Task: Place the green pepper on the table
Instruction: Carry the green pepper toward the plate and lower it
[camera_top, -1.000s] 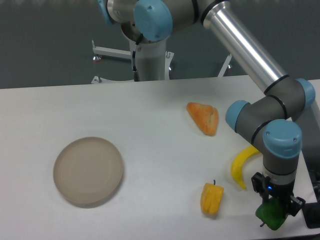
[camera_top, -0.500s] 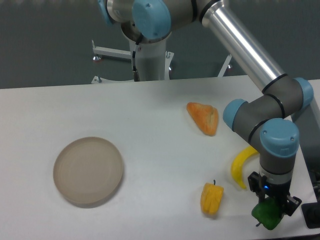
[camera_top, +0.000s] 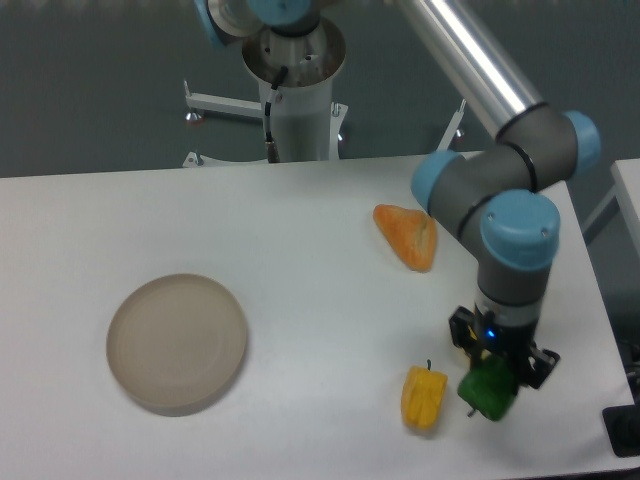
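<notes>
Camera view, the only 1: the gripper (camera_top: 497, 368) points straight down near the front right part of the table (camera_top: 300, 250), its 2 fingers pinching the green pepper (camera_top: 488, 390) from either side. The pepper hangs below the fingers, well above the white surface. Just to its left lies the yellow-orange pepper (camera_top: 424, 396), stem up, well below the green one and apart from it. Farther back, an orange wedge-shaped piece (camera_top: 408, 235) rests on the table beside the arm's grey elbow (camera_top: 470, 190). Well to the left sits a round beige plate (camera_top: 177, 341). The arm's base column (camera_top: 298, 100) stands behind the table's far edge.
</notes>
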